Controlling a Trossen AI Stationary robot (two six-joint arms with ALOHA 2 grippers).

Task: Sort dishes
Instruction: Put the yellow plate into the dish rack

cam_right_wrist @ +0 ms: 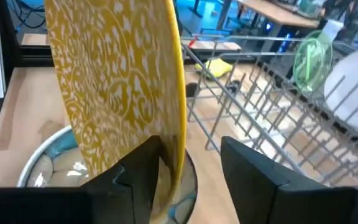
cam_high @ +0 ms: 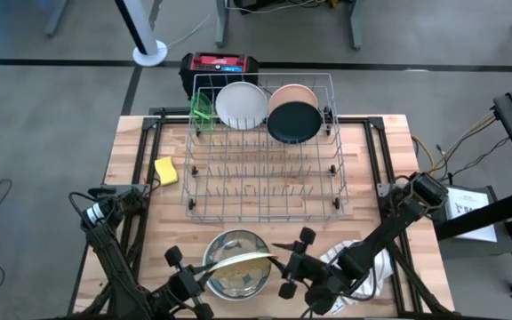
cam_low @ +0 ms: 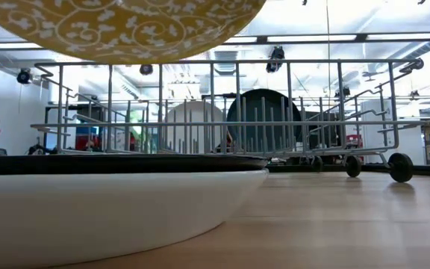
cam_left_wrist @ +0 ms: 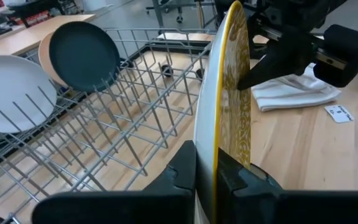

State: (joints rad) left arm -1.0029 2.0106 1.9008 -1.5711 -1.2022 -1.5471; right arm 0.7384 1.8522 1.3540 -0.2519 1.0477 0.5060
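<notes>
Wooden table (cam_high: 140, 142), wire rack (cam_high: 263, 191) behind. Left gripper (cam_left_wrist: 207, 177) clamps the yellow patterned plate (cam_left_wrist: 229, 93) on edge above the bowl stack (cam_high: 236, 276); right gripper (cam_right_wrist: 188, 168) straddles its rim, jaws parted. Stiff, probably breakable; grip the rim.

light: bright overhead strips | glare: low-view ceiling | blur: near wrist-view edges
</notes>
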